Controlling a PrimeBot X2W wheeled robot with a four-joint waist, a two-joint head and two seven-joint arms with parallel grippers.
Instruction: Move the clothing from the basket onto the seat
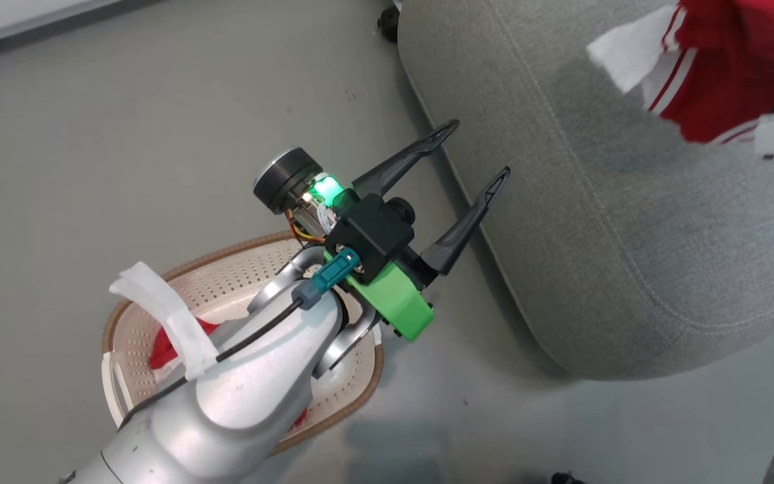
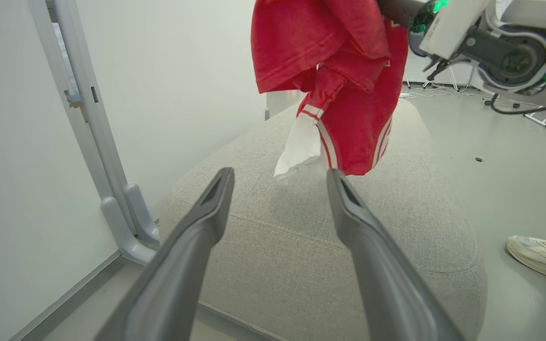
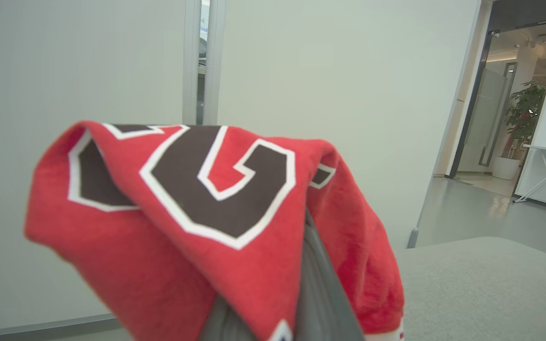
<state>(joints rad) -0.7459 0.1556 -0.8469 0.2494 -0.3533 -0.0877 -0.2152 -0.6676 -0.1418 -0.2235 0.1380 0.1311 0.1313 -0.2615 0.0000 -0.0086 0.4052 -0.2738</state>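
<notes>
Above the seat (image 2: 301,246), the right hand (image 3: 308,284) clamps the red jersey (image 3: 216,189) (left hand (image 1: 480,148) spread wide, empty).

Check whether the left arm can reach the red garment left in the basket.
Probably yes. The basket is open-topped and the red garment lies under the left forearm. The left gripper is open but points at the sofa cushion, so it must tip down.
</notes>
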